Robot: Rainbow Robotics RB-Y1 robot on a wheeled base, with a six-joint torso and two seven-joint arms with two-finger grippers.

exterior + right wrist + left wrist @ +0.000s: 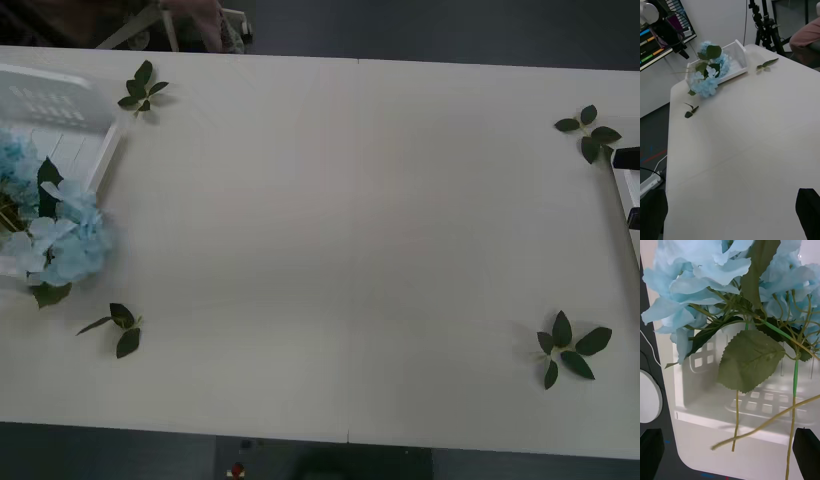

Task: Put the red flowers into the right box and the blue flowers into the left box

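Pale blue flowers (711, 277) (puffy clusters, thin green stems, broad leaves) lie in the translucent white left box (733, 450), just ahead of the open left tool (730, 453), blooms spilling over its rim.

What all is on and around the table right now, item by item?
blue flowers: a bunch, pale blue, in and spilling over the left box's near rim
left box: one, translucent white, table's left edge
right box: one, pale, a thin edge at the table's right edge
leaf sprigs: four, dark green, one near each table corner
table: one, white
left claw: black fingers open, over the left box
right claw: black fingers open, above the table
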